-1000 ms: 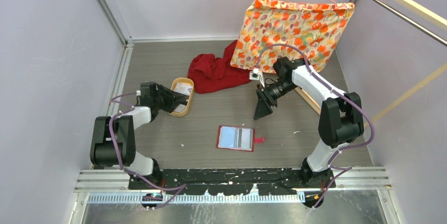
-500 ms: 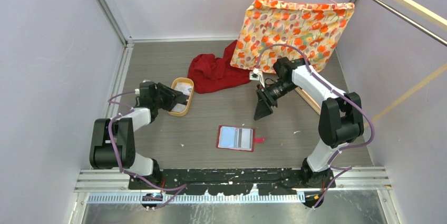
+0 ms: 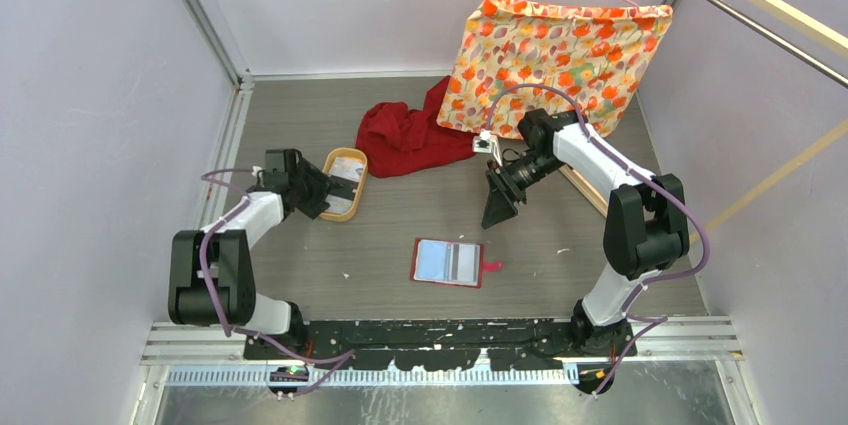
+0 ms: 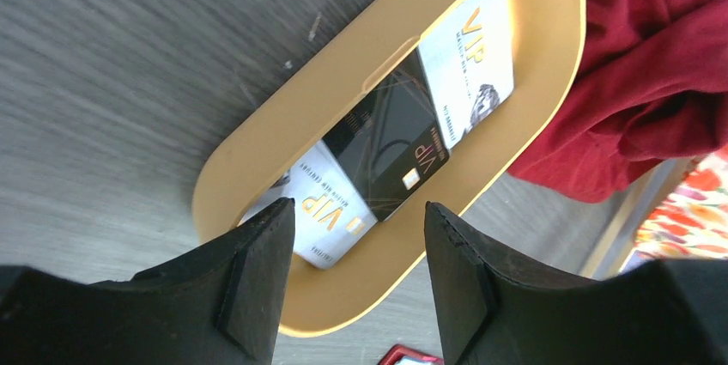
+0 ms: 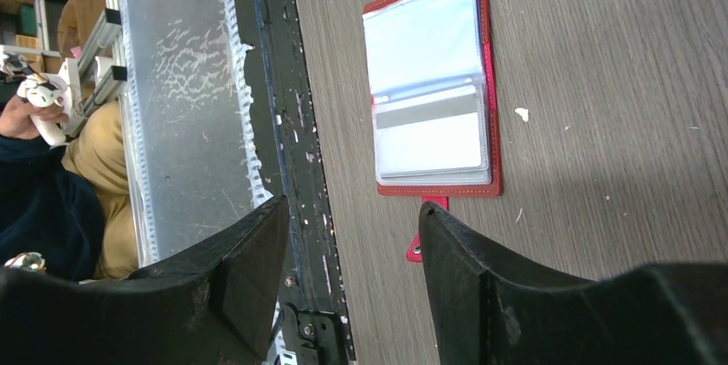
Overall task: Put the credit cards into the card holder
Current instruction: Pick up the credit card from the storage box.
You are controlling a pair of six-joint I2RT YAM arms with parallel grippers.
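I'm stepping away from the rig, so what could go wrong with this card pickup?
The credit cards overlap in the tray, so the open left gripper may lift two or none. They lie flat below the rim, hard to pinch. The card holder lies loose and may slide during insertion.

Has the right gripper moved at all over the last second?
No. The right gripper sits at the same spot on the far side of the card holder, which has not shifted either; its jaws are open.
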